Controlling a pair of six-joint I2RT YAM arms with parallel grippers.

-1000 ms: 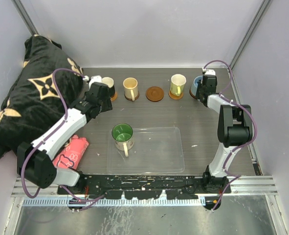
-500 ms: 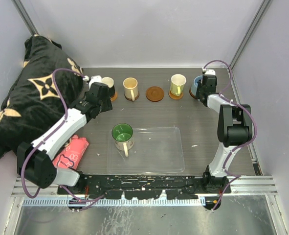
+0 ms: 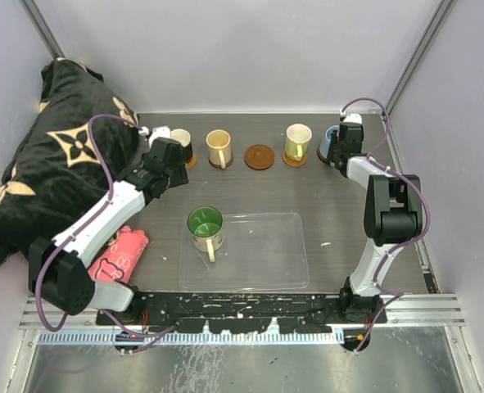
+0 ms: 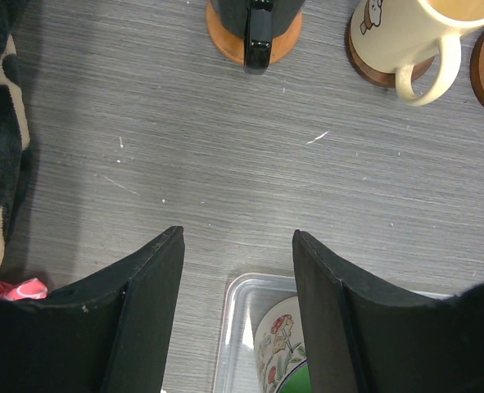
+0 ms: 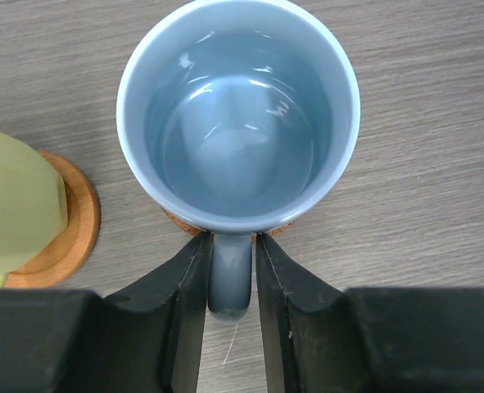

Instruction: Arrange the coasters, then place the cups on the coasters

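Nothing has visibly moved since the earlier frame: four cups are on coasters and one cup is left to place.
Top view: behind the tray (image 3: 282,262) runs a row of five coasters (image 3: 293,161). The black cup (image 3: 182,144), cream cup (image 3: 218,147), yellow cup (image 3: 298,141) and blue cup (image 3: 330,141) each stand on one, and the middle coaster (image 3: 259,156) is bare. The green cup (image 3: 205,225) stands upright in the tray's far left corner, handle toward the tray's near side. Left wrist view: the left gripper (image 4: 237,241) hangs spread and empty over the table (image 4: 225,164), between the tray and the row. Right wrist view: the right gripper (image 5: 232,250) is opening around the blue cup's handle, letting it go, with a gap beside the handle. That cup stands on its coaster, axis vertical, mouth up, handle turned toward the gripper.
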